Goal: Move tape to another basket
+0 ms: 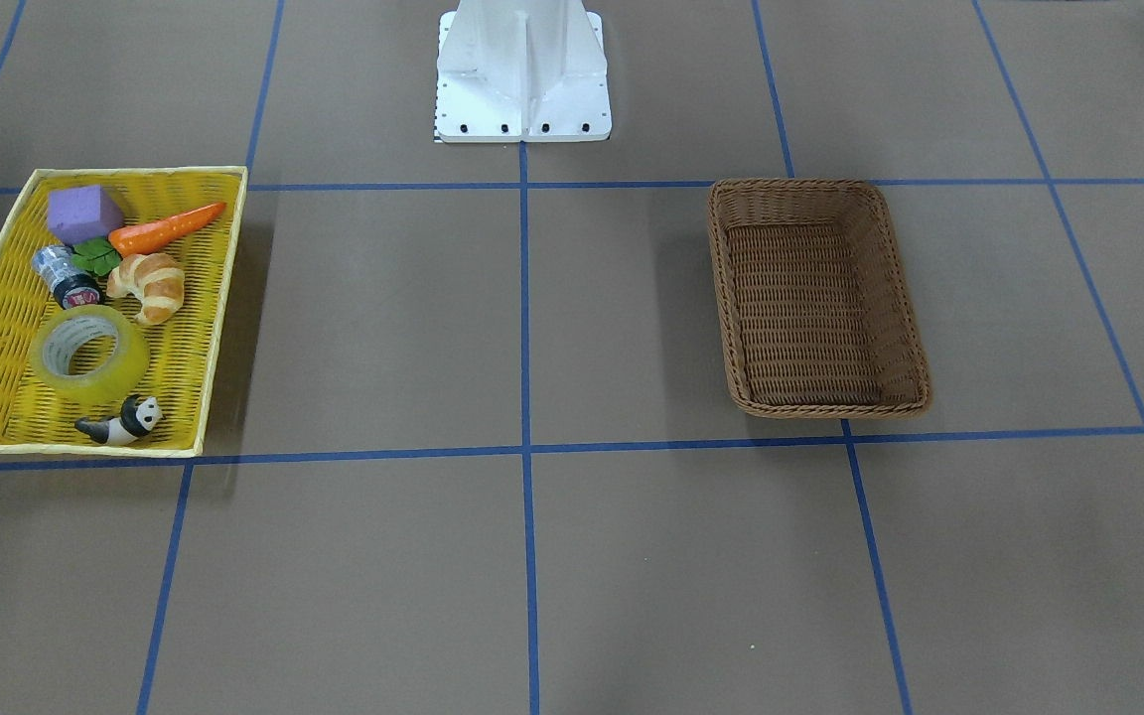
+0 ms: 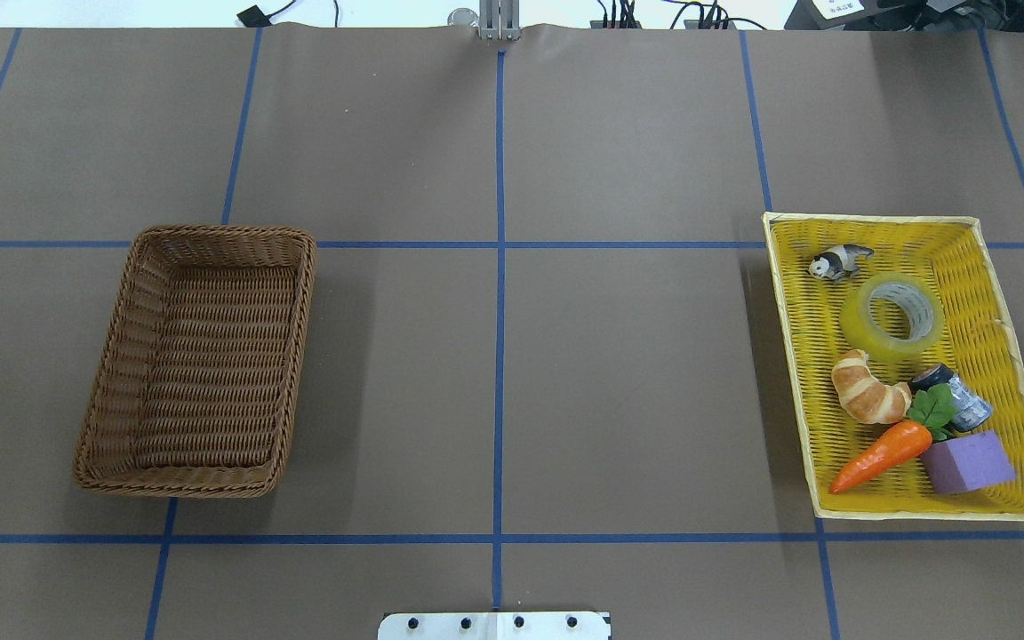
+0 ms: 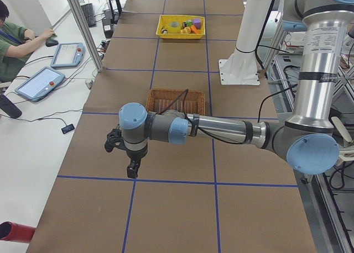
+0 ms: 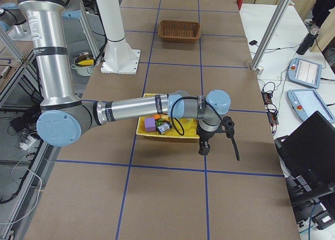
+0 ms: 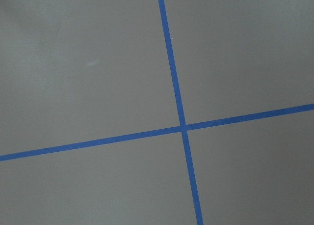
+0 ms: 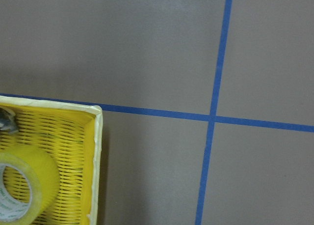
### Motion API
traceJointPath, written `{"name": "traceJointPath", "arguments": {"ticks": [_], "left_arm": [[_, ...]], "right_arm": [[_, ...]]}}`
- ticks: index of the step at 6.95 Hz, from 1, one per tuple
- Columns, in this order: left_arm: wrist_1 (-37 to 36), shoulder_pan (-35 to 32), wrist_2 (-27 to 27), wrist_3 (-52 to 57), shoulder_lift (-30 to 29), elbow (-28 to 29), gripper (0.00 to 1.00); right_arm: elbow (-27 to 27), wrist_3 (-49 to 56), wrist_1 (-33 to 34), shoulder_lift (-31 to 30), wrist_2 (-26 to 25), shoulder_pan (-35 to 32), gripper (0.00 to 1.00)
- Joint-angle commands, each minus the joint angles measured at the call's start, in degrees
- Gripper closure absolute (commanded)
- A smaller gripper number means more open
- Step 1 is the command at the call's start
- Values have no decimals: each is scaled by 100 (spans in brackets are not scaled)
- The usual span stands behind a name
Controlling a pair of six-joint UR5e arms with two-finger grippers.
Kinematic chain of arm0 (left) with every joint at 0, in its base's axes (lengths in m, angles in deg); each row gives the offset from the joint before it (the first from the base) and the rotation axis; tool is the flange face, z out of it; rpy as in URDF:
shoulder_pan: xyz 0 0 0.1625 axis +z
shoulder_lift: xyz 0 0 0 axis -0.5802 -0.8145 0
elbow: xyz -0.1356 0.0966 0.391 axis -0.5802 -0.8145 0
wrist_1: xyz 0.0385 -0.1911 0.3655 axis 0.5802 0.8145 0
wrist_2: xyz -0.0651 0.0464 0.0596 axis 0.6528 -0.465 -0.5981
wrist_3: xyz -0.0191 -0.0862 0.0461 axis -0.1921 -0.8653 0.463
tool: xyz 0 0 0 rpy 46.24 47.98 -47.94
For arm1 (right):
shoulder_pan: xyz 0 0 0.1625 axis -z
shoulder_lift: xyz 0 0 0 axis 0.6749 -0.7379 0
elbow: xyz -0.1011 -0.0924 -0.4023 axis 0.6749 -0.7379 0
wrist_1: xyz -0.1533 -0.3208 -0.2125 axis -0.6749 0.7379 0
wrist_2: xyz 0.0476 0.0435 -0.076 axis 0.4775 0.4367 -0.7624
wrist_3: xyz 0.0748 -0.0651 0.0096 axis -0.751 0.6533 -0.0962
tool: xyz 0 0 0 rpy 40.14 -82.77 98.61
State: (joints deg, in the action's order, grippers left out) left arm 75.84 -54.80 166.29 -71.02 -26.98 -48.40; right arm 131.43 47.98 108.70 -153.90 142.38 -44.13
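Observation:
The tape (image 1: 90, 355), a yellow-green roll with a white core, lies flat in the yellow tray (image 1: 222, 308); it also shows in the overhead view (image 2: 892, 316) and at the lower left of the right wrist view (image 6: 22, 193). The brown wicker basket (image 1: 815, 405) stands empty on the other side of the table (image 2: 210, 233). My left gripper (image 3: 133, 170) hangs over bare table, on the near side of the basket in the left side view. My right gripper (image 4: 203, 148) hangs just outside the tray. Both show only in the side views, so I cannot tell whether they are open or shut.
The tray (image 2: 788, 356) also holds a croissant (image 2: 868, 391), a carrot (image 2: 881, 455), a purple block (image 2: 965, 462), a small silver-black cylinder (image 2: 952, 396) and a panda figure (image 2: 839, 261). The white robot base (image 1: 522, 79) stands at the middle of the table's back edge. Blue tape lines grid the brown table.

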Motion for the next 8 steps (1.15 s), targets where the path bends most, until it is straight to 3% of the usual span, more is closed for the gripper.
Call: {"name": "traceJointPath", "arguments": {"ticks": [1,8], "left_arm": [[0,0,4,0,4,8,1],[9,0,4,0,31,0,1]], "right_arm": [[-5,-2,6,-35,-33,-35,0],[4,15,-3,-132,-68,-43,0]]}}
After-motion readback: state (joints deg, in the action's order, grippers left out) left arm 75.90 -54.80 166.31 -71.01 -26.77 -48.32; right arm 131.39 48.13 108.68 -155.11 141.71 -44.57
